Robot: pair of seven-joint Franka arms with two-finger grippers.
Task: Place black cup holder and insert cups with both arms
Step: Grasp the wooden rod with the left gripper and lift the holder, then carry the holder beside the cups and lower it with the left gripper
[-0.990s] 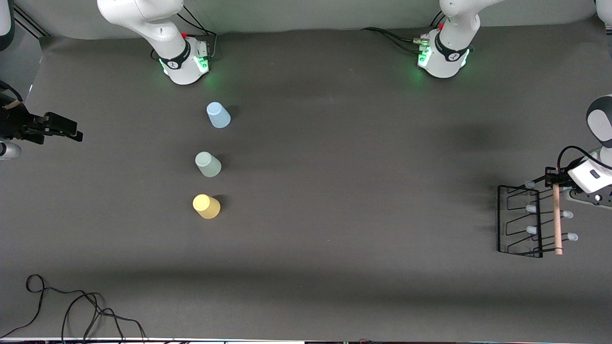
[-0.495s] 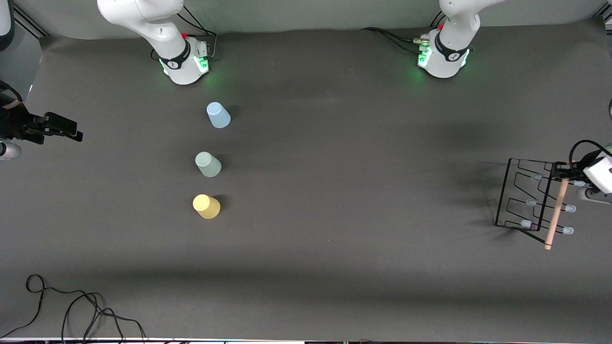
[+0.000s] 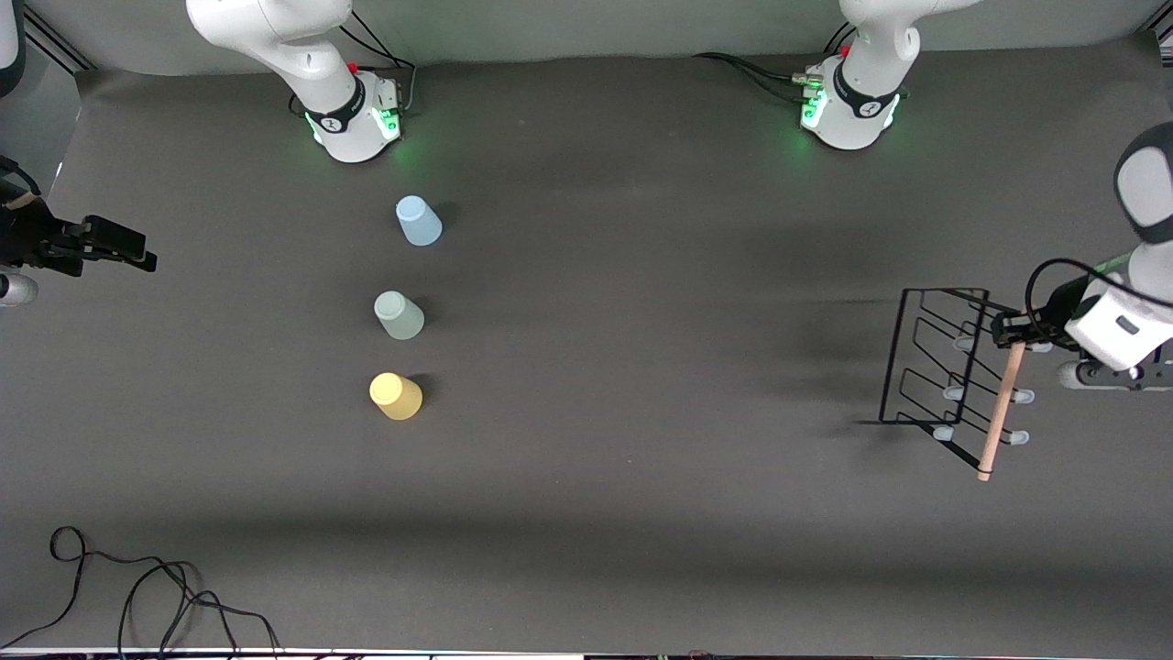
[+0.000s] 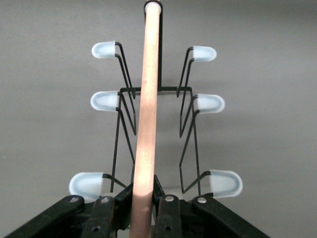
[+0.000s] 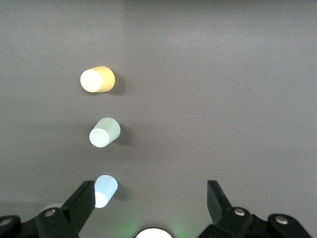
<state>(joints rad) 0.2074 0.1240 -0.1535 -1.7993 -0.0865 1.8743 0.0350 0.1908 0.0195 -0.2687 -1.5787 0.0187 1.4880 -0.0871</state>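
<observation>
1. Left pincer (image 3: 1011,335) is clamped on one end of the light wooden rod handle (image 3: 1001,408) of the black cup holder (image 3: 935,367); the left wrist view shows both fingers (image 4: 106,218) squeezing the rod.
2. Holder is tilted, over the left arm's end of the tabletop (image 3: 641,367); whether its wire base still touches the surface is unclear.
3. Six pale blue prong tips (image 4: 105,49), three each side of the rod, all bare.
4. Right pincer (image 3: 101,247) spread wide, holding nothing, up in the air at the right arm's end; that arm waits.
5. Cups stand upside down in a row near the right arm's base, well apart from the holder: light blue cup (image 3: 418,221) farthest from the front camera, pale green cup (image 3: 399,315) in between, yellow cup (image 3: 395,396) nearest.
</observation>
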